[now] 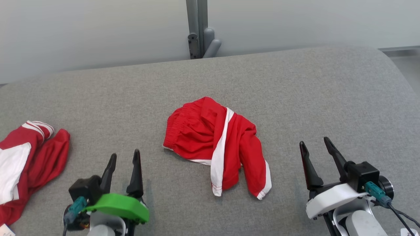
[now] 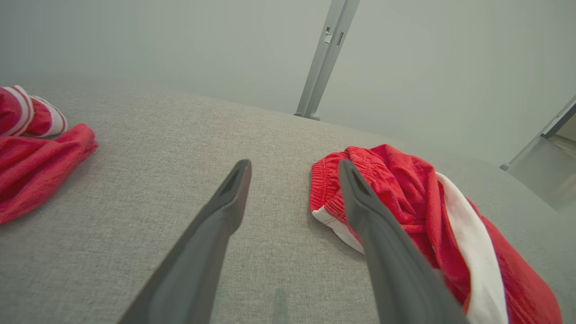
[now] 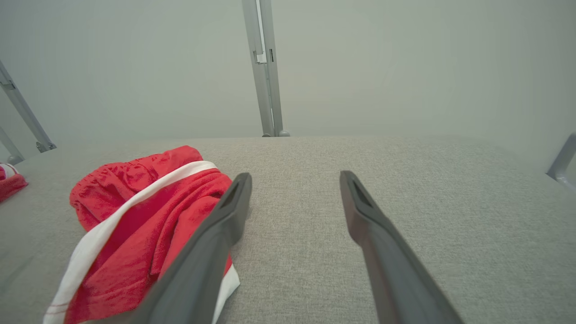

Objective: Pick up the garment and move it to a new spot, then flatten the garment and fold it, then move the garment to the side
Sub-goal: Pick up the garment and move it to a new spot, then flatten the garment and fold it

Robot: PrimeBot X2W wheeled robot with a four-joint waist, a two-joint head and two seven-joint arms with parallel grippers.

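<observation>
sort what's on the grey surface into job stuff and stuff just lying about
For the job: crumpled red shorts in the middle, probably.
Lying about: red and white garment at the left edge; grey post behind.

Your surface [image 1: 295,98] is covered in grey woven fabric; its far edge and right corner are rounded. Behind it you have a plain pale grey wall [image 1: 82,29], evenly and softly lit. A grey metal upright post [image 1: 196,19] stands against that wall at the middle of the far edge, with a grey bracket [image 1: 211,44] at its foot. In your right wrist view, slanted metal bars [image 3: 24,117] stand beyond the surface's left end.
</observation>
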